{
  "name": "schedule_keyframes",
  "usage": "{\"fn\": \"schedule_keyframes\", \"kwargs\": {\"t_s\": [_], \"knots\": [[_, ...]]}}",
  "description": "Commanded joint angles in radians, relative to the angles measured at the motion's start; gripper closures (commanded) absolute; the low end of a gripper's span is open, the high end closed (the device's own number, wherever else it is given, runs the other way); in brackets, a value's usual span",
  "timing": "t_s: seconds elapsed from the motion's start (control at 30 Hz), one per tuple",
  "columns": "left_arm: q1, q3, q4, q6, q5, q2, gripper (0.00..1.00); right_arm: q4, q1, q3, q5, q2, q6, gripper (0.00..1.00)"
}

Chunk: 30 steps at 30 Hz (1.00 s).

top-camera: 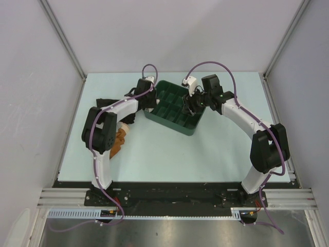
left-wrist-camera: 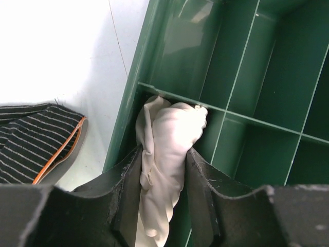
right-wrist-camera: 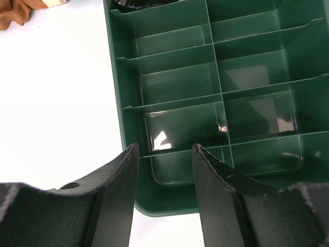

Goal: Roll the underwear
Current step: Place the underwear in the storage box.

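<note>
The underwear (left-wrist-camera: 169, 134) is a cream, bunched roll of fabric. It sits in a corner compartment of the green compartment tray (left-wrist-camera: 125, 121), against its left wall. My left gripper (left-wrist-camera: 164, 154) is opening around it, one finger on each side. In the top view the left gripper (top-camera: 149, 96) is at the tray's (top-camera: 175, 125) left end and hides the underwear. My right gripper (right-wrist-camera: 165, 149) is open and empty, hovering over a near corner of the tray (right-wrist-camera: 114, 98). It also shows in the top view (top-camera: 193, 105).
A black striped garment with orange trim (left-wrist-camera: 36, 146) lies on the table left of the tray. An orange-brown garment (top-camera: 119, 140) lies under the left arm and shows in the right wrist view (right-wrist-camera: 20, 11). The tray's other compartments show no contents.
</note>
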Motion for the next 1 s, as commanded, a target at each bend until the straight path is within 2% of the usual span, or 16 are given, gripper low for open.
{"fn": "schedule_keyframes", "kwargs": {"t_s": [0.0,0.43,0.63,0.8,0.9,0.93,0.97], "knots": [[0.003,0.019,-0.023,0.026,0.014,-0.074,0.58,0.002,-0.005,0.002,-0.025,-0.039,0.013,0.50],[0.005,0.023,-0.028,0.046,0.012,-0.102,0.55,0.002,-0.005,0.002,-0.030,-0.036,0.013,0.49],[0.005,0.028,-0.016,0.059,0.031,-0.140,0.57,0.002,-0.005,0.002,-0.031,-0.039,0.012,0.50],[0.005,-0.032,0.045,0.060,0.112,-0.217,0.58,-0.005,-0.014,0.002,-0.031,-0.041,-0.019,0.49],[0.005,-0.067,0.067,0.079,0.136,-0.295,0.52,-0.017,-0.035,0.004,-0.066,-0.042,-0.099,0.47],[0.005,-0.076,0.069,0.088,0.135,-0.316,0.46,-0.035,-0.063,0.004,-0.094,-0.041,-0.140,0.46],[0.005,-0.087,0.072,0.106,0.141,-0.344,0.42,-0.058,-0.075,0.002,-0.155,-0.041,-0.239,0.43]]}}
